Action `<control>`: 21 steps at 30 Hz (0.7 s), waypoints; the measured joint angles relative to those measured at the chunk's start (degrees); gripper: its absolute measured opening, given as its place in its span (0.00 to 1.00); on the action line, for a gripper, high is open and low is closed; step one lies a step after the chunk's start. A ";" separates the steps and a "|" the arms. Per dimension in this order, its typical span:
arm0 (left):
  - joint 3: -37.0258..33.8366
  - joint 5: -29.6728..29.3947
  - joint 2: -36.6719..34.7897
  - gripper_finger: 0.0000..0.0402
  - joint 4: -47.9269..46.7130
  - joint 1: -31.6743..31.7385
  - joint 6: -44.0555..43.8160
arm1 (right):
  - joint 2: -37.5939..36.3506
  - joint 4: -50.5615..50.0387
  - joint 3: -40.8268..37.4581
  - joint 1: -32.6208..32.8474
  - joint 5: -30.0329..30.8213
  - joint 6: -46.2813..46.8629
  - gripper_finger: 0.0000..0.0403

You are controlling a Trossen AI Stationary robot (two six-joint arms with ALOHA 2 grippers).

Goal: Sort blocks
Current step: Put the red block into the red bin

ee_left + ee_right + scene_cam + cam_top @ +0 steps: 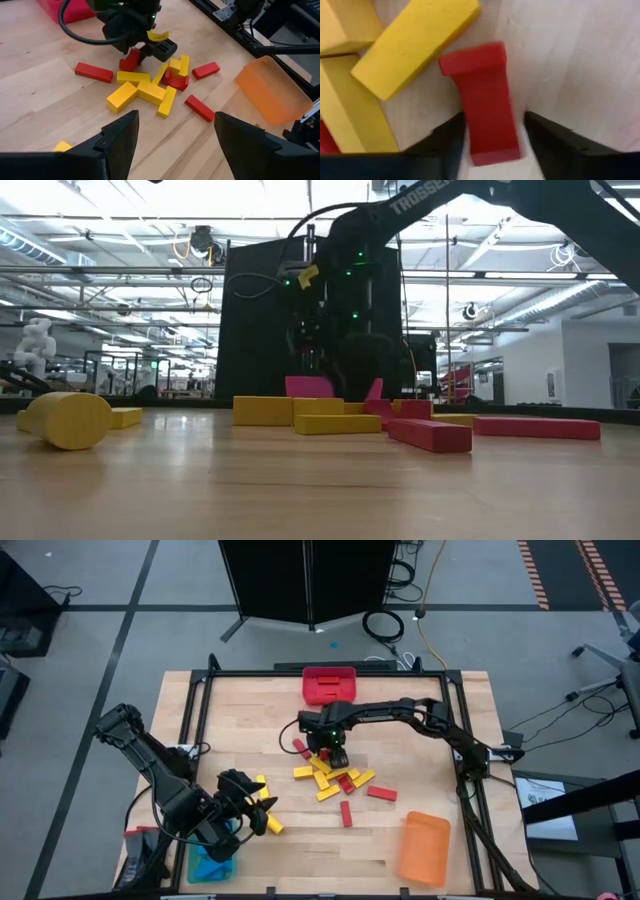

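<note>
Across the arm in the low view, white lettering reads "TROSSEN", partly cut off. Right claw (492, 145) is down at the pile's edge, fingers apart on either side of a red block (482, 102) lying flat on the counter (250, 710); not yet clamped, a gap shows on one side. Yellow blocks (415, 42) crowd just beside it; bare wood lies open on the other side. Left claw (172, 137) hangs over the counter's left part, fingers apart, empty, well apart from the pile. Orange bin (424, 848) sits at the front corner.
</note>
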 joint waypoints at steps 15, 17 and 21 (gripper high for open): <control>0.00 0.00 0.00 0.66 -0.25 0.00 0.49 | -3.90 -0.57 -0.62 -0.15 1.08 -0.06 0.28; 0.00 0.00 0.00 0.66 -0.44 0.00 0.48 | -6.85 -0.56 -0.54 -0.39 0.97 -0.16 0.28; 0.00 0.00 0.00 0.66 -0.44 0.00 0.50 | -12.49 -0.14 -0.36 -1.48 1.09 -1.47 0.28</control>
